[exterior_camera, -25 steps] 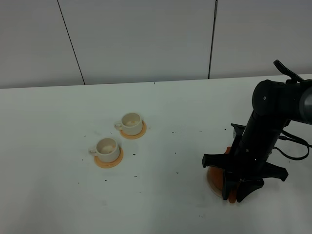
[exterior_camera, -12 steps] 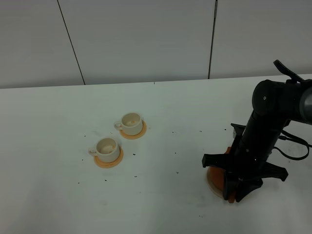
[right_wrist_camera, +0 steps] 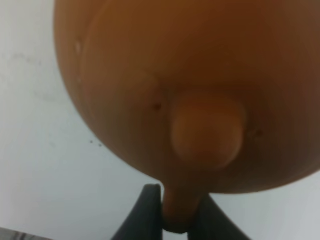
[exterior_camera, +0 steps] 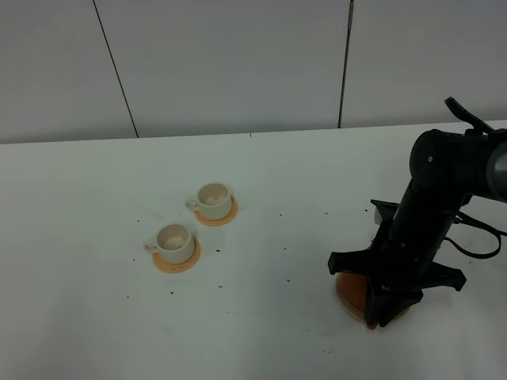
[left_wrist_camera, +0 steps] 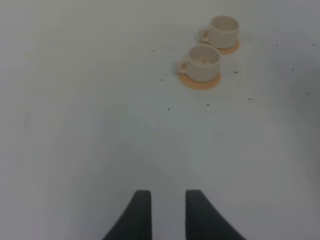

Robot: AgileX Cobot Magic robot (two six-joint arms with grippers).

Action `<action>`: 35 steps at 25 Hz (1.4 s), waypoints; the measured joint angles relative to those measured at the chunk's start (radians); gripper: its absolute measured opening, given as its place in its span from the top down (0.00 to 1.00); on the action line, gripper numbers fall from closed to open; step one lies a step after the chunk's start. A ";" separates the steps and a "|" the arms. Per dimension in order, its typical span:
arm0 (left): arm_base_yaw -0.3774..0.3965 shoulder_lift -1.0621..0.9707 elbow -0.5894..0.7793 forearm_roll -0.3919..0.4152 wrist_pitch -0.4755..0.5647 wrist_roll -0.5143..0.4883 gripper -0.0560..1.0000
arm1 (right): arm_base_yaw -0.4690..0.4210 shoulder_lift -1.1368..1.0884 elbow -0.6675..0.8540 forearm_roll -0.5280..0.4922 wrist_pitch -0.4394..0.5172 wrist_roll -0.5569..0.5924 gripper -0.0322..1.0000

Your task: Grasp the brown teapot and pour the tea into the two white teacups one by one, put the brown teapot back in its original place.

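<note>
A white tabletop [exterior_camera: 71, 332] runs back to a pale panelled wall [exterior_camera: 238, 63]. Left of the tabletop's middle stand two small cream-white teacups, each on its own orange coaster. The farther teacup [exterior_camera: 213, 201] sits closer to the back edge and the nearer teacup [exterior_camera: 173, 240] sits just in front of it and to the left, close together but apart. Both handles point toward the left edge. Both cups are upright, and their insides look pale cream down to the bottom. Toward the near right part of the tabletop, the black right arm [exterior_camera: 434, 198] bends down over the brown teapot [exterior_camera: 352, 291], hiding most of it in the high view; only a reddish-brown curve shows at the arm's base. In the right wrist view the teapot [right_wrist_camera: 190, 75] fills the picture, with its lid on and the round knob [right_wrist_camera: 207, 131] facing the camera, so its contents are hidden. The right gripper [right_wrist_camera: 179, 200] is clamped tight on the teapot's loop handle [right_wrist_camera: 178, 212], one dark finger on each side. The left gripper [left_wrist_camera: 167, 217] shows only in its own wrist view, above bare tabletop well away from the cups, its fingers parted and holding nothing.
</note>
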 joint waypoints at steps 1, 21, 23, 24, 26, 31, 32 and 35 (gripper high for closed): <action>0.000 0.000 0.000 0.000 0.000 0.000 0.72 | 0.000 0.000 0.000 0.000 0.000 -0.001 0.88; 0.000 0.000 0.000 0.000 0.000 0.000 0.72 | 0.000 -0.044 0.000 -0.090 0.003 -0.052 0.88; 0.000 0.000 0.000 0.000 0.000 0.000 0.72 | 0.000 -0.054 0.000 -0.100 0.003 -0.052 0.88; 0.000 0.000 0.000 0.000 0.000 0.000 0.72 | 0.000 -0.055 0.000 -0.103 0.003 -0.052 0.88; 0.000 0.000 0.000 0.000 0.000 0.000 0.72 | 0.000 -0.056 0.000 -0.106 0.003 -0.058 0.88; 0.000 0.000 0.000 0.000 0.000 0.000 0.72 | 0.000 -0.056 0.000 -0.106 0.003 -0.062 0.88; 0.000 0.000 0.000 0.000 0.000 0.000 0.72 | 0.000 -0.056 0.000 -0.106 0.003 -0.062 0.88; 0.000 0.000 0.000 0.000 0.000 0.000 0.72 | 0.000 -0.056 0.000 -0.106 0.003 -0.062 0.88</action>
